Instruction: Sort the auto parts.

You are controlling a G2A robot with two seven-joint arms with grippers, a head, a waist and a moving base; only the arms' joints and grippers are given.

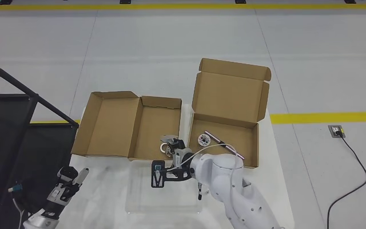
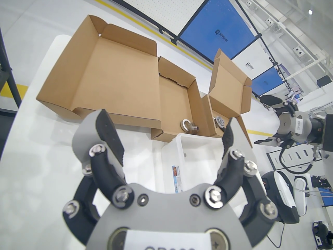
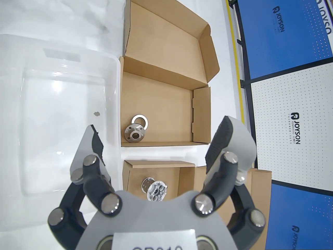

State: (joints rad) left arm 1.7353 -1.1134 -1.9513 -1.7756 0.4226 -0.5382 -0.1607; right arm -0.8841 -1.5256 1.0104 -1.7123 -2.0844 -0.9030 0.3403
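Note:
A metal ring (image 3: pixel 139 120) and a flanged fitting (image 3: pixel 133 133) lie in the near corner of the left cardboard box (image 1: pixel 154 123). The right cardboard box (image 1: pixel 226 134) holds a perforated disc (image 1: pixel 203 139) and a thin rod (image 1: pixel 226 145). My right gripper (image 3: pixel 158 141) hangs open and empty over the strip between the clear bin (image 1: pixel 166 189) and the boxes; the top view shows the right gripper (image 1: pixel 157 173) above the bin's far edge. My left gripper (image 2: pixel 169 139) is open and empty, low at the table's front left, the same left gripper (image 1: pixel 80 174) well short of the bin.
The left box's lid (image 1: pixel 108 123) lies flat to the left; the right box's lid (image 1: pixel 230 94) stands up at the back. A black frame (image 1: pixel 28 103) borders the table's left side. Bare table (image 2: pixel 39 157) lies between the left gripper and the bin.

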